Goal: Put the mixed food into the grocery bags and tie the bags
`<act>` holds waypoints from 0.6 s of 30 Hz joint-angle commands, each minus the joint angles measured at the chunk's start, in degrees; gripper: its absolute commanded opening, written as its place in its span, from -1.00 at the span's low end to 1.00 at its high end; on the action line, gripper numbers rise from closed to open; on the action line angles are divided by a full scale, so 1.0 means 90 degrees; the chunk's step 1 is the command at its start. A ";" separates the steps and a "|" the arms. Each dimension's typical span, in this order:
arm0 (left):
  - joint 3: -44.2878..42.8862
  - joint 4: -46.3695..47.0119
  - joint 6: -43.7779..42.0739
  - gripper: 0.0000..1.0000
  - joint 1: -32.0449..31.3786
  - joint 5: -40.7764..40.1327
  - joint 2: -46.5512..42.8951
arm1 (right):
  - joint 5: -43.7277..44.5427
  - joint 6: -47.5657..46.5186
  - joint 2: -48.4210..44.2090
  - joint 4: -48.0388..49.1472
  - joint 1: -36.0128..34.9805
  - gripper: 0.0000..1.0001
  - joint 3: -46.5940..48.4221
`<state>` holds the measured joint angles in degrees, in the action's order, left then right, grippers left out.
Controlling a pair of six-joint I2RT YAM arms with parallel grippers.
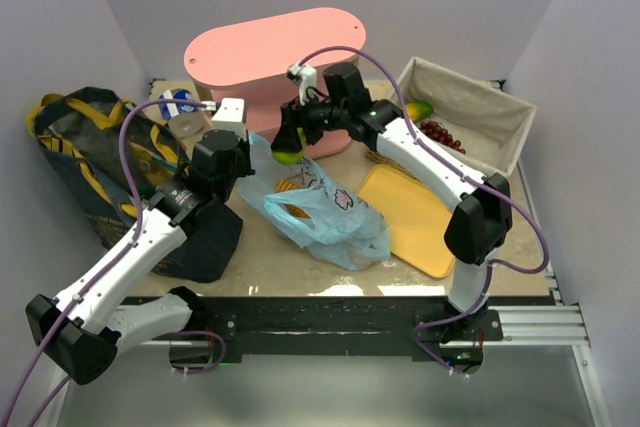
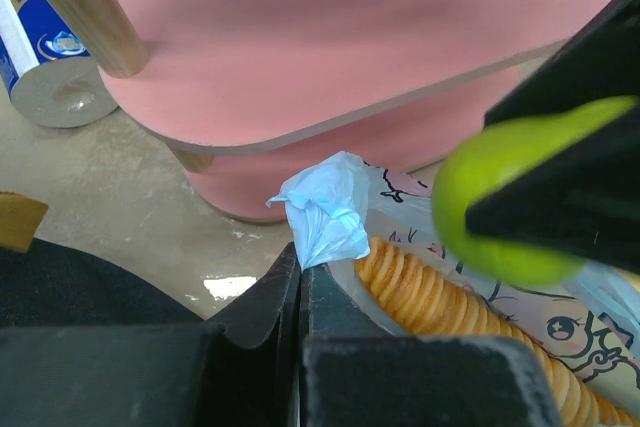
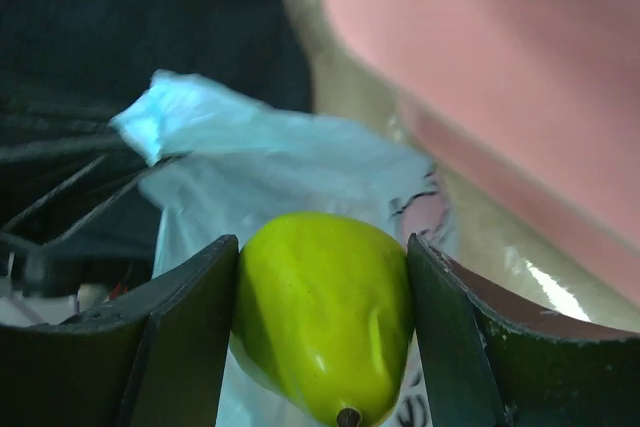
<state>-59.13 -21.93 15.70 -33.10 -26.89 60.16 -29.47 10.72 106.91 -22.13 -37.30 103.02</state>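
My right gripper (image 1: 288,143) is shut on a green pear (image 3: 322,312) and holds it above the mouth of the light-blue plastic bag (image 1: 325,209). My left gripper (image 2: 298,265) is shut on the bag's handle (image 2: 325,209) and holds it up. The long orange ridged bread (image 2: 470,315) lies inside the bag. The pear also shows in the left wrist view (image 2: 505,202). The dark navy tote (image 1: 95,162) with yellow handles stands at the left. A mango (image 1: 419,110) and dark grapes (image 1: 438,133) lie in the cloth-lined basket (image 1: 505,117).
A pink oval stool (image 1: 275,62) stands at the back centre, close behind both grippers. A yellow tray (image 1: 410,217) lies right of the bag. A blue and white roll (image 1: 180,105) sits by the tote.
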 commanded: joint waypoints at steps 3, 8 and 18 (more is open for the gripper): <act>0.0018 0.0337 0.0023 -1.00 0.0026 0.0039 -0.0083 | -0.0564 -0.0946 -0.0200 -0.1026 -0.0426 -0.67 0.0769; -0.0021 0.0406 0.0023 -1.00 0.0026 0.0010 0.0024 | -0.0309 -0.1493 -0.0014 -0.1779 -0.0533 -0.29 0.1102; -0.0080 0.0523 -0.0085 -1.00 0.0035 0.0117 0.0180 | -0.0358 -0.2207 0.0084 -0.2443 -0.0817 0.64 0.1111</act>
<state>-59.13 -20.29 15.44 -33.10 -26.30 61.06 -32.47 -5.76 107.57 -40.86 -43.62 111.20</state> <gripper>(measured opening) 0.018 0.729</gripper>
